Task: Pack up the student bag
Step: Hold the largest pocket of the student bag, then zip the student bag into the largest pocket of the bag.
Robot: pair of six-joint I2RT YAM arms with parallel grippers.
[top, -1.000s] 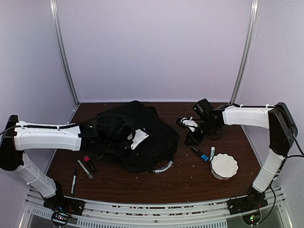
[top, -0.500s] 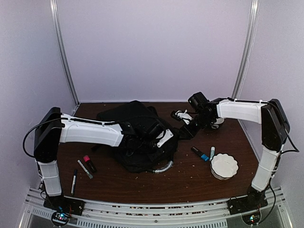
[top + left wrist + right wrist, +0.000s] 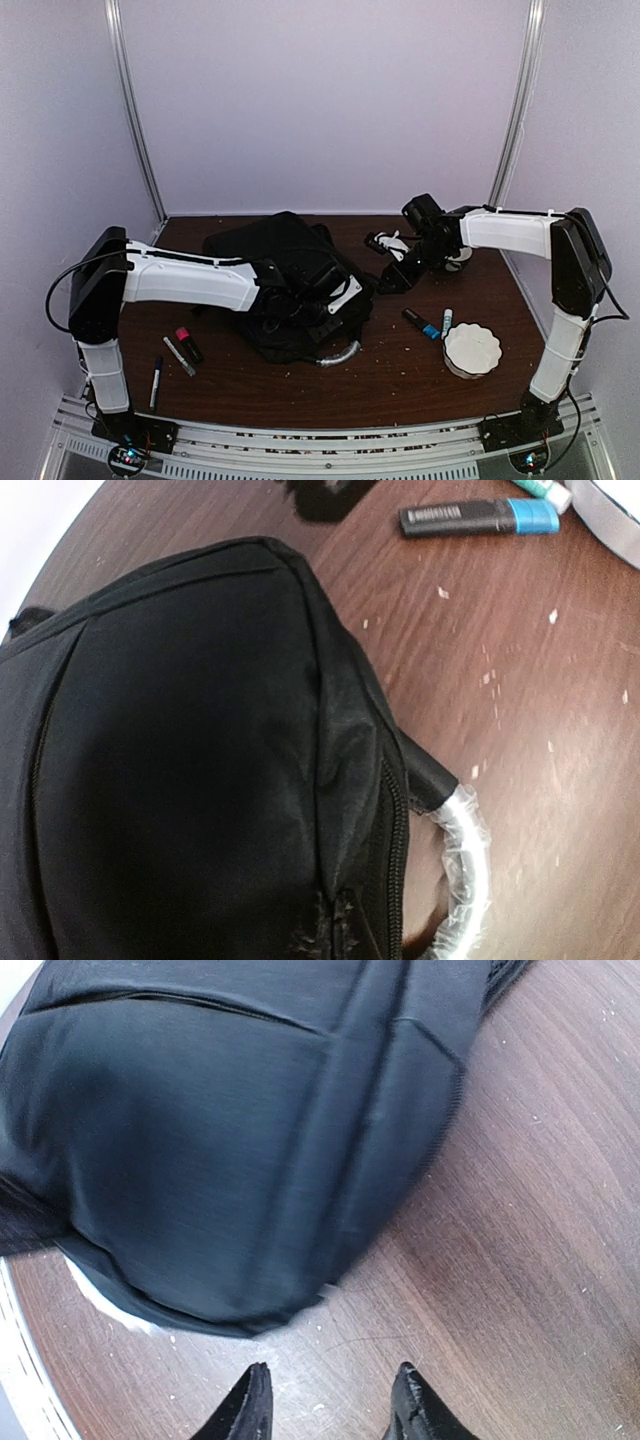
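Observation:
The student bag (image 3: 275,275), a large black fabric backpack, lies flat at the table's middle left, its silver-wrapped handle (image 3: 342,354) toward the near edge. My left gripper (image 3: 328,318) reaches across the bag's right end. Its closed fingertips show at the bottom edge of the left wrist view, where the bag (image 3: 180,760) fills the left of the frame, the fabric puckers at the bottom edge beside the zipper (image 3: 392,870), and the handle (image 3: 466,865) curves alongside. My right gripper (image 3: 392,272) hovers just right of the bag. In its wrist view it (image 3: 330,1405) is open over bare wood, close to the bag's edge (image 3: 230,1160).
Left of the bag lie a pink marker (image 3: 188,343), a grey marker (image 3: 178,356) and a dark pen (image 3: 156,381). A blue-capped black marker (image 3: 422,323), a teal-capped marker (image 3: 446,322) and a white bowl (image 3: 472,348) sit at the right. Grey walls stand close on three sides.
My left arm moved lower and slightly further right over the bag, and its jaws closed. My right gripper opened and shifted slightly toward the bag.

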